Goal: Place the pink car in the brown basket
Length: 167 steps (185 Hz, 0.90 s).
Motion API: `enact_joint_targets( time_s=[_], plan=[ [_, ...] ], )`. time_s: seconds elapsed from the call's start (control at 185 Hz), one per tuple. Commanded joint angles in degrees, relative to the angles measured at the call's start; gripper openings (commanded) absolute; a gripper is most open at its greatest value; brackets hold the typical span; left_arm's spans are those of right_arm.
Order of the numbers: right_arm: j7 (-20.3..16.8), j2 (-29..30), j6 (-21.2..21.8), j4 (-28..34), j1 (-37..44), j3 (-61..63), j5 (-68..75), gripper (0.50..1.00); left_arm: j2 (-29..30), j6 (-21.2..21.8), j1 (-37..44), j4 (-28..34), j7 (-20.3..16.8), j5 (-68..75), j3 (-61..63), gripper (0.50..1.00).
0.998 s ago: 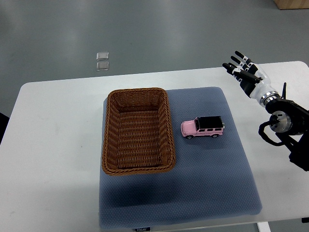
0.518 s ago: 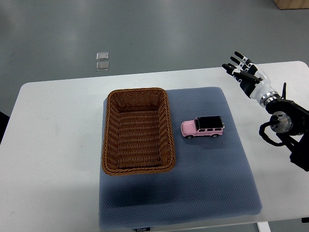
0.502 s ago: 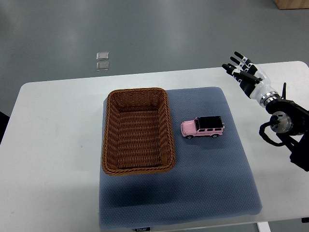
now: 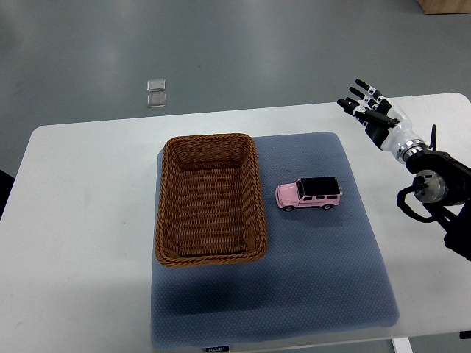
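A white, round-cornered bench (image 4: 81,220) carries a blue-grey textured mat (image 4: 324,272) that covers its middle and right part. On the left half of the mat sits a rectangular brown wicker basket (image 4: 210,254), its long side running away from the robot; nothing lies inside it. Just to the right of the basket, apart from its rim, stands a small pink toy car with a black roof (image 4: 309,193) (an off-roader shape, its nose pointing toward the basket). All of its wheels rest on the mat.

The right hand (image 4: 372,110), black and white with jointed fingers (image 4: 362,84), comes in from the right edge on a dark metal arm with exposed cabling. It hovers over the far right corner of the bench, beyond the mat's edge and well apart from the car. Its fingers are spread and stretched out, pointing up and to the left in the picture, and they hold nothing. The left arm does not show.

Beyond the bench the grey floor (image 4: 257,44) spreads out, and on it lie two small clear square pieces (image 4: 156,93), one just behind the other. A corner of something wooden (image 4: 445,6) peeks in at the top right.
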Motion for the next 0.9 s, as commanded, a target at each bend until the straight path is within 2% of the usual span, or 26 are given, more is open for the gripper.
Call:
enact_joint_targets(
  time_s=[0.0, 0.345, 0.593, 0.706, 0.895],
  plan=[
    [0.0, -0.14, 1.5, 0.0, 0.03, 0.02, -0.02, 0.917, 0.0, 0.01, 0.0, 0.08, -0.01, 0.01, 0.04, 1.0],
    [0.08, -0.49, 2.29, 0.27, 0.65, 0.02, -4.41, 0.917, 0.0, 0.01, 0.0, 0.08, -0.01, 0.01, 0.04, 1.0],
    [0.35, -1.02, 4.84, 1.06, 0.82, -0.07, -19.35, 0.915, 0.0, 0.01, 0.0, 0.08, -0.01, 0.01, 0.04, 1.0],
    [0.61, -1.81, 5.72, 3.25, 0.91, -0.51, -27.97, 0.915, 0.0, 0.01, 0.0, 0.08, -0.01, 0.01, 0.04, 1.0],
    [1.49, -8.4, 5.72, 11.6, 1.35, -5.34, -39.13, 0.913, 0.0, 0.01, 0.0, 0.17, -0.01, 0.01, 0.04, 1.0]
  ],
)
